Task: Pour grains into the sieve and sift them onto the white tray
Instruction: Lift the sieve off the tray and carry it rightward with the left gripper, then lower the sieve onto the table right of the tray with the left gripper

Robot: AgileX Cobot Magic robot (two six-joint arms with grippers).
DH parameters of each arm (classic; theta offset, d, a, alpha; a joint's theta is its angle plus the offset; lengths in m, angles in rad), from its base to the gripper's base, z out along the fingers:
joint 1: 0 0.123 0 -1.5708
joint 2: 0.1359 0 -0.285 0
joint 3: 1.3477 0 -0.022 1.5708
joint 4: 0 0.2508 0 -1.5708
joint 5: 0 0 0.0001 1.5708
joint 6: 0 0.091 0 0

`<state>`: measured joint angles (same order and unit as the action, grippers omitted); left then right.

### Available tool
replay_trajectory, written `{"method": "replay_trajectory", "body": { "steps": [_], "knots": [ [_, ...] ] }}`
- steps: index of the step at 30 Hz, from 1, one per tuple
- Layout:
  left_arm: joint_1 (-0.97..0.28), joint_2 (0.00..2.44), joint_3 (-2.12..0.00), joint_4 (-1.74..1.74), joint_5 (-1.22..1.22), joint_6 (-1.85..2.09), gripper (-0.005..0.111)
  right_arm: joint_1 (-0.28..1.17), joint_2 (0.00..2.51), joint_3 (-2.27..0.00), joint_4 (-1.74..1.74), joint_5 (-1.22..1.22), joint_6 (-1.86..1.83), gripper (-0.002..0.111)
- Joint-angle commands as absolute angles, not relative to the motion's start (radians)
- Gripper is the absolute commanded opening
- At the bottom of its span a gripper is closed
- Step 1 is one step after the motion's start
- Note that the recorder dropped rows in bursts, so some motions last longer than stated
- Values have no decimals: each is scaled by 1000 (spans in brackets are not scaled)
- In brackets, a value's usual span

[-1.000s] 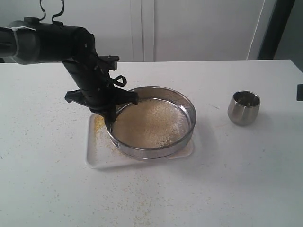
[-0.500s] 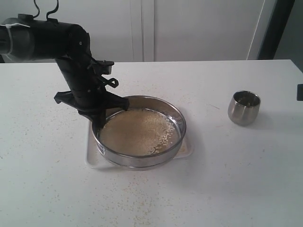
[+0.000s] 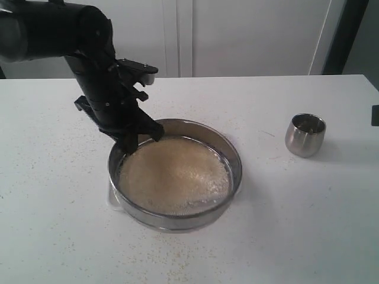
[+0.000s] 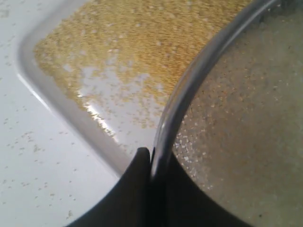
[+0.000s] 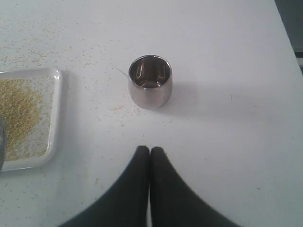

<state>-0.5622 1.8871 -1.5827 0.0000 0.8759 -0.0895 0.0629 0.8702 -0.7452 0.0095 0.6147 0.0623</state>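
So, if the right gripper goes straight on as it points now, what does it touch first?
Probably the cup. The shut right gripper aims straight at it in the wrist view, with only table between. Its height is unclear, so it might pass above.

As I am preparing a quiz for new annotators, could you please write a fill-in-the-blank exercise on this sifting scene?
The left gripper clamps the ___ of the wide round steel sieve.
Golden-yellow grains lie on the flat white rectangular tray, whose corners are ___.
The small rounded steel cup stands ___ on the white table.
The right gripper is shut and holds ___.
Missing words: rim; rounded; upright; nothing.
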Motion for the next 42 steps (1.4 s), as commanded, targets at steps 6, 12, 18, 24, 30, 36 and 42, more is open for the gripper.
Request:
{"method": "replay_trajectory", "body": {
  "steps": [6, 12, 18, 24, 30, 36, 42],
  "knots": [
    [-698, 1863, -1582, -33, 795, -48, 0, 60, 869, -740, 7, 605, 65, 0],
    [-759, 1873, -1584, -33, 732, -55, 0, 60, 869, -740, 7, 605, 65, 0],
    [-793, 1951, -1624, -75, 691, -55, 0, 60, 869, -740, 7, 605, 65, 0],
    [-813, 2045, -1727, -127, 685, -46, 0, 60, 869, -740, 7, 605, 65, 0],
    [-852, 2142, -1876, -129, 708, -46, 0, 60, 869, -740, 7, 605, 65, 0],
    [-880, 2223, -1993, -160, 754, -46, 0, 60, 869, -740, 7, 605, 65, 0],
    [-905, 2280, -2064, -239, 732, -17, 0, 60, 869, -740, 7, 605, 65, 0]
  ]
}}
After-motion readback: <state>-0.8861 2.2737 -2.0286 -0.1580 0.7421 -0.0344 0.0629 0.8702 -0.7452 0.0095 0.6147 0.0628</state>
